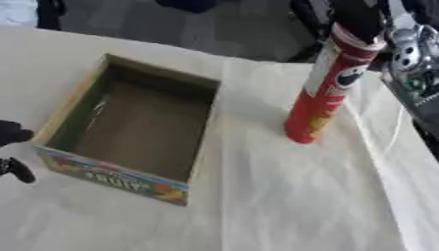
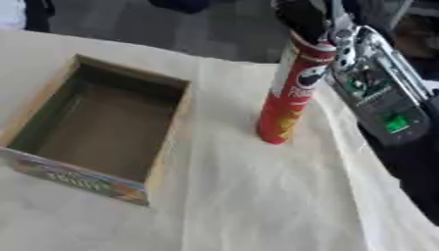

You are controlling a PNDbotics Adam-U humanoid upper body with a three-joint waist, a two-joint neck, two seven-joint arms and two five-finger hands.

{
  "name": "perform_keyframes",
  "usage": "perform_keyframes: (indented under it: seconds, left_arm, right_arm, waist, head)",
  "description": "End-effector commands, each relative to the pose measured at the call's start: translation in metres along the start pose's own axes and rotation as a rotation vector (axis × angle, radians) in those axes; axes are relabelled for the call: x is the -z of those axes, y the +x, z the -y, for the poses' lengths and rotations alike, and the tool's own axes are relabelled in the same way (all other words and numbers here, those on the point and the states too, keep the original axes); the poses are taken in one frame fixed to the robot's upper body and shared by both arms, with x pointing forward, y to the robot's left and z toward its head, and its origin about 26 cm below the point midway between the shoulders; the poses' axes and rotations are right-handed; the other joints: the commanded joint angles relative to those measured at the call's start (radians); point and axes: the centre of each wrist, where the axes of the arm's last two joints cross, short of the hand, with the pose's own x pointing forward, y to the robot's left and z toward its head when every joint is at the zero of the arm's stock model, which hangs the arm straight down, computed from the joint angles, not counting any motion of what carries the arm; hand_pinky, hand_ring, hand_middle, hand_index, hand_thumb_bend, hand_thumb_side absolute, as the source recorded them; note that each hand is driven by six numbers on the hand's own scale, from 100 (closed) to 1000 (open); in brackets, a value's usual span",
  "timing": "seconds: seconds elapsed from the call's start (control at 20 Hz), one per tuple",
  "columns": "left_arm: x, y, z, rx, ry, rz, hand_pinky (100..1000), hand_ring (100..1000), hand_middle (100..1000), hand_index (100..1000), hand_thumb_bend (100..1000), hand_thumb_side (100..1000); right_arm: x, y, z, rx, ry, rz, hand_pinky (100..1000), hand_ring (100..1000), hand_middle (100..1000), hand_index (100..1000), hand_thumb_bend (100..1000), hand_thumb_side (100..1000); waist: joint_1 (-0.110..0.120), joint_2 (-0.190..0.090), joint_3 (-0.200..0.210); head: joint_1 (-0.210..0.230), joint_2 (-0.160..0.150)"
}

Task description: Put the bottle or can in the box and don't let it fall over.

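- The can [image 1: 328, 88], a tall red tube with a pale band near its top, stands on the cloth-covered table [image 1: 283, 206], leaning a little, its base on the cloth to the right of the box and well apart from it.
- The right hand [image 2: 304, 17], black, comes down from the upper right corner with its fingers open at the top end of the can.
- Behind that hand the forearm [image 2: 377, 93] shows silver joints, an open panel of wiring and a small green light.
- The box [image 1: 129, 127], an open cardboard carton with a brown inside and a bright printed band on its near wall, sits on the left half of the table with nothing visible inside it.
- The left hand [image 1: 15, 149] shows only as dark fingertips at the left edge of the left eye view, just beside the box's near left corner; whether they are spread or curled I cannot tell.
- The cloth is pale cream, with a crease running down the table between box and can.
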Motion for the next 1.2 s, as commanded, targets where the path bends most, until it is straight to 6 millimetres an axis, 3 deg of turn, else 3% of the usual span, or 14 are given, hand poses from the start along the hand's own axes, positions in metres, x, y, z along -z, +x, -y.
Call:
perform_keyframes:
  seconds: [0.05, 0.3, 1.2]
  left_arm:
    - [0.002, 0.008, -0.002, 0.028, -0.02, 0.013, 508, 803, 723, 837, 100, 679]
    - [0.002, 0.008, -0.002, 0.029, -0.022, 0.011, 509, 804, 725, 837, 100, 680]
    - [0.003, 0.008, -0.001, 0.029, -0.028, 0.017, 511, 805, 726, 837, 100, 678]
  right_arm:
    - [0.002, -0.001, 0.019, -0.03, -0.051, 0.003, 712, 960, 979, 939, 100, 816]
    - [0.006, -0.009, 0.021, -0.064, -0.06, -0.031, 775, 1000, 1000, 956, 100, 840]
    - [0.012, -0.029, 0.015, -0.09, -0.004, -0.127, 771, 992, 1000, 954, 100, 889]
  waist:
    - [0.007, -0.018, -0.003]
    - [0.006, -0.016, -0.001]
    - [0.007, -0.011, 0.003]
  head:
    - [0.001, -0.004]
    - [-0.005, -0.015]
    - [-0.023, -0.039]
